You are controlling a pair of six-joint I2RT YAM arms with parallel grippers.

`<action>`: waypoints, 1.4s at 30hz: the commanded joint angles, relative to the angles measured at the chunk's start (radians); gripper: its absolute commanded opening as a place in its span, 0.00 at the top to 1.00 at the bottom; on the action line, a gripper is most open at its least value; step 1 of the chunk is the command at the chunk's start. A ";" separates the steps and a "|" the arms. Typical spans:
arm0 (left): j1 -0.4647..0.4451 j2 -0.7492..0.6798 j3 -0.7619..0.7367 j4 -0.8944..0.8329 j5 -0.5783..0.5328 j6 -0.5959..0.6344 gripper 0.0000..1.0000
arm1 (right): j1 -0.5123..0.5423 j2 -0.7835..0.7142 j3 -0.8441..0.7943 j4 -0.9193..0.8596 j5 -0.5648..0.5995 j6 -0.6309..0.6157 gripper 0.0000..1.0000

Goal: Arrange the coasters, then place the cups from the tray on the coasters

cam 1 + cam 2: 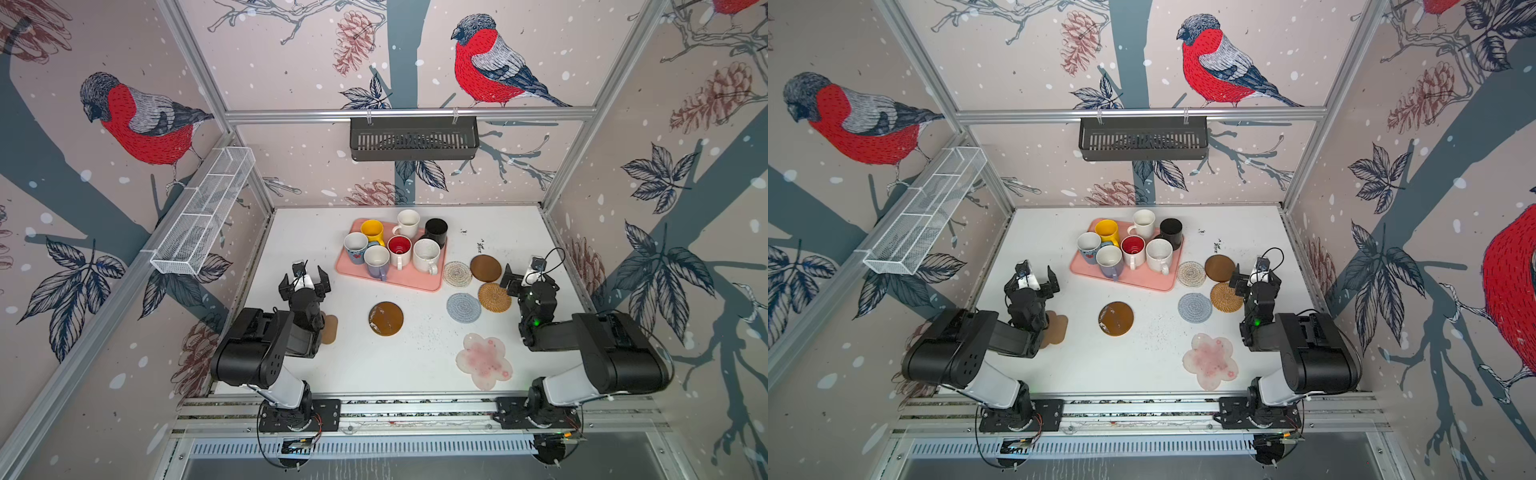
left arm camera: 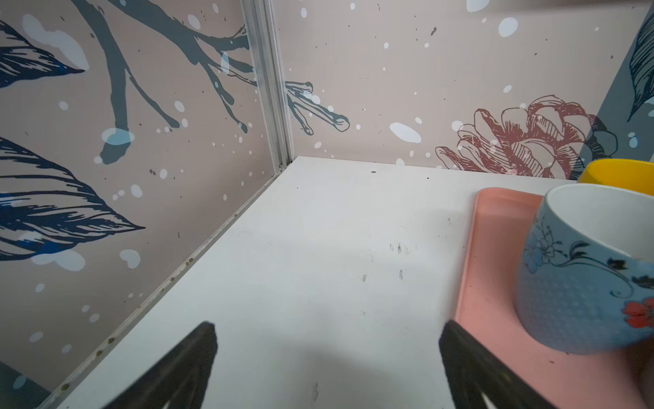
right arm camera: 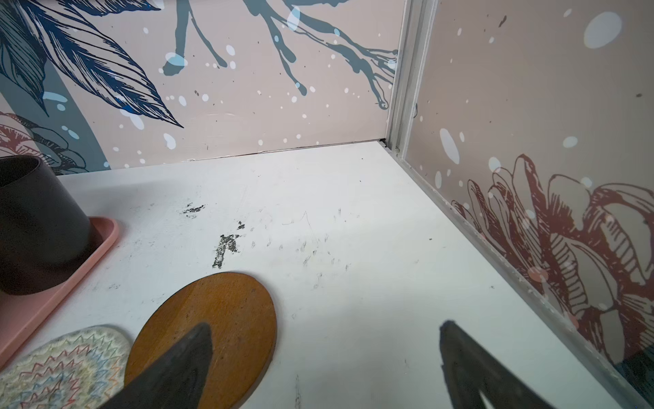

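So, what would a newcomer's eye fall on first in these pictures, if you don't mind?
Most likely the seven mugs crowded on the salmon-pink tray at the far middle of the white table, with red-breasted birds on the walls behind. Next, the coasters scattered across the table, above all the large pink-white flower coaster by the front edge. The left gripper and right gripper stand open and empty on either side.

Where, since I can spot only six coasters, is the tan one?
In both top views the tan coaster lies on the table's left side, half hidden beneath the left arm, left of the glossy brown coaster.
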 commanded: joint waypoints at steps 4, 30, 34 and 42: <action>0.001 0.000 0.000 0.053 0.002 -0.004 0.02 | -0.001 -0.002 0.000 0.025 -0.008 0.007 0.01; 0.008 0.001 0.012 0.030 0.021 -0.011 0.02 | -0.006 -0.003 0.002 0.023 -0.014 0.010 0.01; 0.016 -0.003 0.011 0.020 0.039 -0.017 0.02 | -0.002 -0.002 0.003 0.020 -0.009 0.007 0.01; 0.017 -0.005 0.003 0.036 0.033 -0.017 0.02 | 0.035 -0.014 -0.015 0.051 0.083 -0.003 0.00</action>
